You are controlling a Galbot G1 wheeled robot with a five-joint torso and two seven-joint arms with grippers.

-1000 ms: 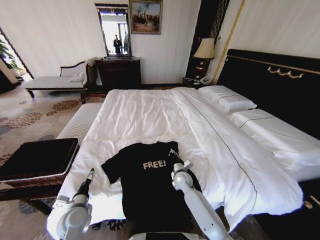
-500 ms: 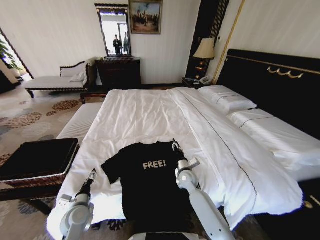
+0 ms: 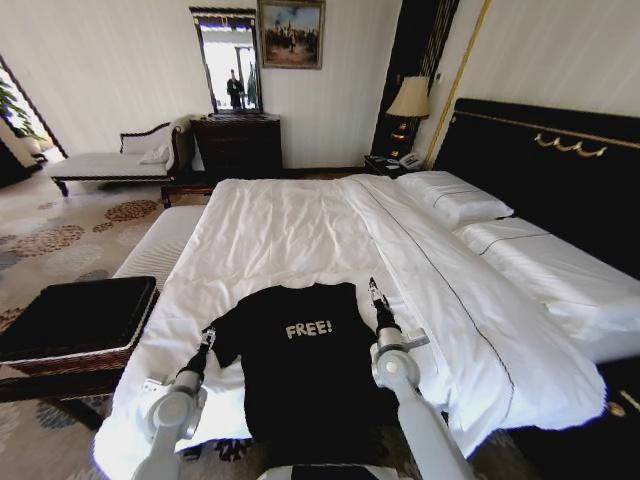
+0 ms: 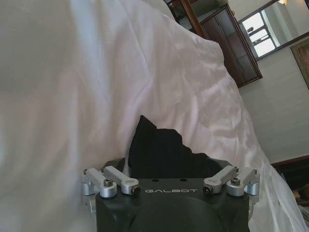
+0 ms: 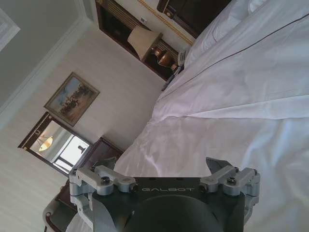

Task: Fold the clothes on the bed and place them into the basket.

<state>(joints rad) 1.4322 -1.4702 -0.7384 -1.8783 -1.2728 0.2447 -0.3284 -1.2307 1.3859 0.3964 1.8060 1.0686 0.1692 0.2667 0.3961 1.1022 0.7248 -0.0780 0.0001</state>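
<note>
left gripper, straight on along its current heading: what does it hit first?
Most likely the T-shirt: the left gripper points at its sleeve edge, with white bedding just beyond. Depth unclear.

Black T-shirt (image 3: 300,375) apparently flat on bed (image 3: 300,230); basket (image 3: 75,320) beside.

You have a dark dresser (image 3: 237,145) under a mirror (image 3: 230,62) on the far wall. A chaise (image 3: 115,160) sits to its left. A lamp (image 3: 409,100) stands beside the headboard.
</note>
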